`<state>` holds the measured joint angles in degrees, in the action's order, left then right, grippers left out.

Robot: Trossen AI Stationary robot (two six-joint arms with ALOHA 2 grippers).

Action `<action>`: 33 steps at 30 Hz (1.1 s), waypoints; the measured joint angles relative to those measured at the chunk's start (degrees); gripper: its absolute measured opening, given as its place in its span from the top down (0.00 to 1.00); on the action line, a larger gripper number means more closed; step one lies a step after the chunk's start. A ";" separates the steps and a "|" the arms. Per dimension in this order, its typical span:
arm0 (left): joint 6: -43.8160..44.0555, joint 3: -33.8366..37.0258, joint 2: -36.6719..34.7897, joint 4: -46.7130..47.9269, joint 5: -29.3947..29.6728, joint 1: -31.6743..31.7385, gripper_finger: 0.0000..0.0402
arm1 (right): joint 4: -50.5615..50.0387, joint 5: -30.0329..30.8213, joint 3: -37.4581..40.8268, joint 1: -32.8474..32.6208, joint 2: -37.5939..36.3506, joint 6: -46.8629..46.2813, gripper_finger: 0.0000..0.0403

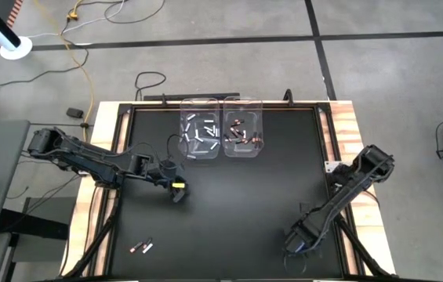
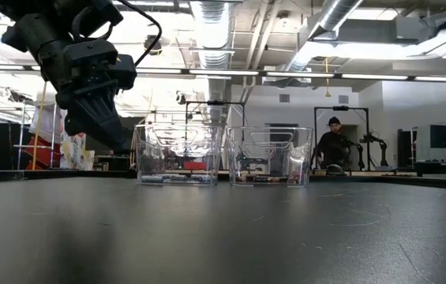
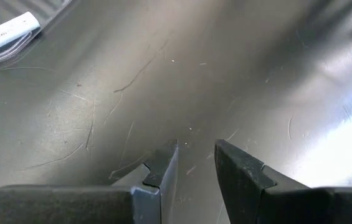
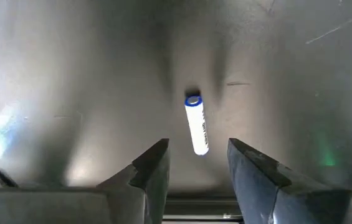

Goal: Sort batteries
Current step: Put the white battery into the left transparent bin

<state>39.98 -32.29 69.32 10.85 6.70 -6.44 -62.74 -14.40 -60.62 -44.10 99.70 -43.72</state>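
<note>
Worktop (image 1: 229,196): black mat in a wooden frame, carrying everything listed.

Near edge, left corner: two loose batteries (image 1: 141,247) lying side by side on the mat, one reddish, one white.

Near edge, right corner: right gripper (image 1: 293,244), low over the mat. Its wrist view shows the fingers (image 4: 147,168) spread apart and holding nothing, with one white battery with a blue end (image 4: 196,124) lying flat on the mat in the gap ahead of them, touching neither finger.

Middle, left side: left gripper (image 1: 178,190), held above the mat, well apart from the loose batteries and short of the bins. Its fingers (image 3: 163,168) stand with a narrow gap between them, and nothing is in that gap.

Far edge, centre: two clear plastic bins side by side, walls touching or nearly so. Left bin (image 1: 200,137) holds white batteries (image 1: 199,131); right bin (image 1: 243,137) holds reddish and dark batteries (image 1: 241,135).

Beyond the worktop, low view: a person (image 2: 334,147) seated far back in the room.
</note>
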 joint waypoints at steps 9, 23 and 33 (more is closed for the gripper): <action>0.40 0.00 0.00 -0.02 0.02 0.00 0.75 | 0.25 3.25 0.00 -0.63 0.00 -1.53 0.58; -1.79 -0.01 0.00 0.16 0.02 -0.02 0.75 | 7.00 2.13 7.61 -0.43 -0.26 -8.31 0.59; -3.54 0.00 0.01 0.44 0.02 -0.01 0.75 | 9.03 2.15 8.27 -0.45 -0.20 -7.03 0.75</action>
<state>36.44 -32.29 69.33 11.29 6.72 -6.45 -53.71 -12.24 -52.35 -44.56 99.50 -50.75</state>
